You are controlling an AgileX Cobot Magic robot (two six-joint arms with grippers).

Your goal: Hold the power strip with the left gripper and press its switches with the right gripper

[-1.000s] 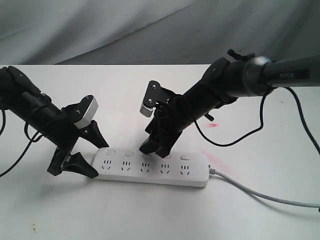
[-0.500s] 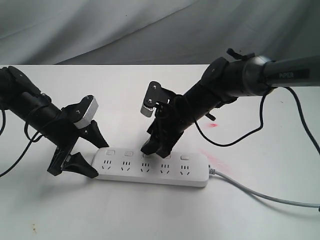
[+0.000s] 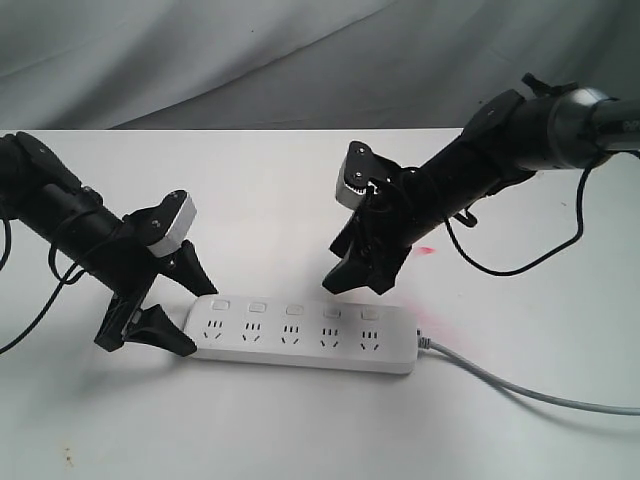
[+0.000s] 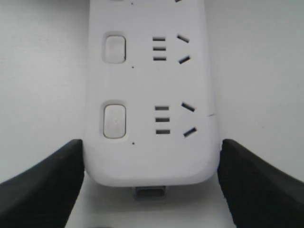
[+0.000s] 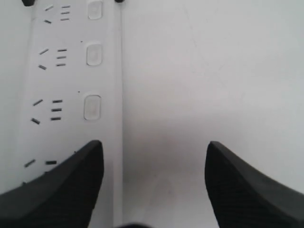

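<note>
Since a second ago the right gripper has lifted off the middle switches and drawn back toward the cord end. We see it spread and empty above the power strip, which lies flat on the table. The left gripper brackets the opposite end. Left wrist view: both fingers sit against the strip's long edges, a wide clamp. Right wrist view: one finger overlaps the strip, beside the switch row. We judge an off-centre press could lever the strip out of its end-only hold.
</note>
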